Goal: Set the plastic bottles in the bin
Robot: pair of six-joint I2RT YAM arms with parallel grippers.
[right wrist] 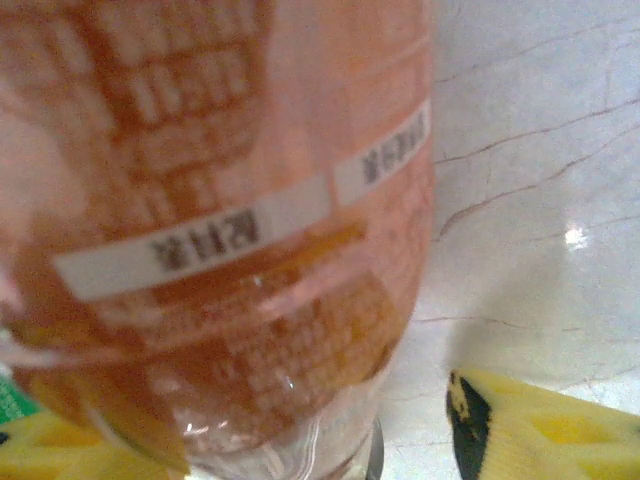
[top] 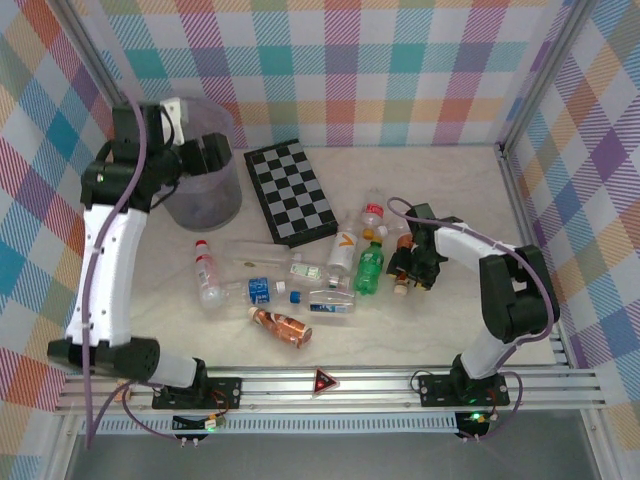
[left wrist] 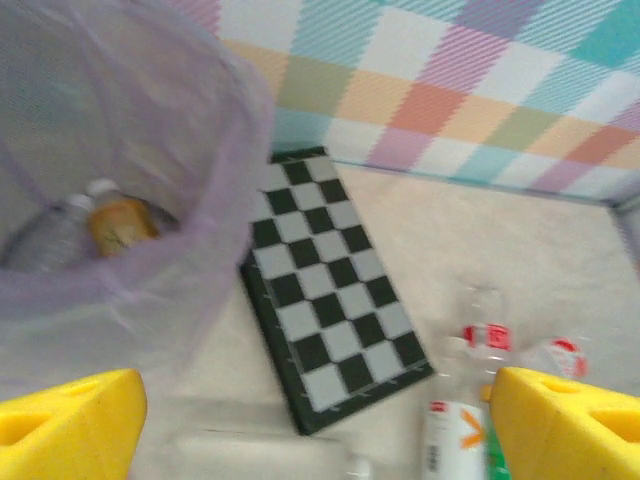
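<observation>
Right tool (top: 408,268) straddles, not yet clamped, a brown-orange plastic bottle (right wrist: 230,250) on the tabletop (top: 450,180), probably light, slippery and crushable, best gripped mid-body; left tool (left wrist: 310,420) hangs released over the round grey lilac-lined bin (top: 215,205).

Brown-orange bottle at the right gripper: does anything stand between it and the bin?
Yes. The green bottle, the white bottle and the flat chequered board lie between the brown-orange bottle and the bin. The left gripper hovers above the bin.
</observation>
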